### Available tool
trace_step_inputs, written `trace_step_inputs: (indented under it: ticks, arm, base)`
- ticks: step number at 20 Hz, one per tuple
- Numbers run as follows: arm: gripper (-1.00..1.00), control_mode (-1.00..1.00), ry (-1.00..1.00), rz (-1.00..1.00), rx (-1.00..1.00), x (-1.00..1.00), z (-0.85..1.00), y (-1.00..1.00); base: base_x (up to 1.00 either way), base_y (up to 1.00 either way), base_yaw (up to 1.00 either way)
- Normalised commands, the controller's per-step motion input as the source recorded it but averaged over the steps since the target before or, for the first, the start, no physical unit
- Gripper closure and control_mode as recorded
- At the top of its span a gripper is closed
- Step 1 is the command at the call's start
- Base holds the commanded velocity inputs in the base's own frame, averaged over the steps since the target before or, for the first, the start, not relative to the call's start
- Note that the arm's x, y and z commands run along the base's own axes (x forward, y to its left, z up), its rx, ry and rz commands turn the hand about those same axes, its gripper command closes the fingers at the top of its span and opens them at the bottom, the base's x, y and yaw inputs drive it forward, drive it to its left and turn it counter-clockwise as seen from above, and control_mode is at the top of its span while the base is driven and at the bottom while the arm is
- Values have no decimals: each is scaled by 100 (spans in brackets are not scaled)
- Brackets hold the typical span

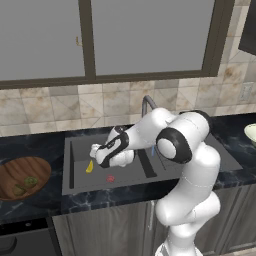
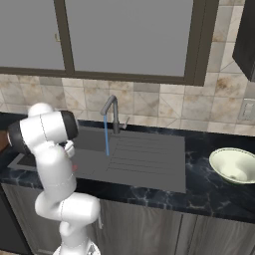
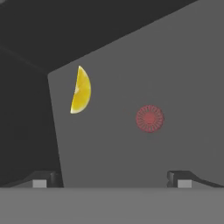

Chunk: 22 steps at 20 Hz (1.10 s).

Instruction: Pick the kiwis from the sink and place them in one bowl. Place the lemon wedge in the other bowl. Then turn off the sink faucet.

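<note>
The jaws are spread wide and nothing is held between them; in the hand view the two tips are seen far apart at the bottom. The gripper (image 1: 95,152) is hanging low over the sink (image 1: 80,182). The lemon wedge (image 3: 81,89) is lying on the sink floor just ahead of the jaws, close to the basin wall, and a small flat red thing (image 3: 149,118) is seen near it.

Further out, on the table to the left, the two kiwis (image 1: 26,185) are resting inside the wooden bowl (image 1: 10,172), so this part is judged as done. The pale bowl (image 2: 234,164) stands well apart on the right side of the table and looks empty. A blue stream is running from the sink faucet (image 2: 112,112). Left to do, it seems: the wedge must be moved to the pale bowl, and the water must be turned off.
</note>
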Motion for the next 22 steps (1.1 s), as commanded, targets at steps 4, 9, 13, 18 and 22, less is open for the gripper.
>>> trace_step_inputs:
  ticks: [4, 9, 13, 18, 22]
  arm:
    - [-100, -100, 0, -1, 3, 24, -14, 11]
    - [-100, -100, 0, -1, 0, 26, -25, 30]
    - [-100, -100, 0, -1, 0, 33, -21, 31]
    - [-100, -100, 0, 0, 0, 35, -13, 23]
    - [-100, -100, 0, 0, 0, 32, -18, 24]
  base:
    - [0, 0, 0]
    - [0, 0, 0]
    - [0, 0, 0]
    - [0, 0, 0]
    - [0, 0, 0]
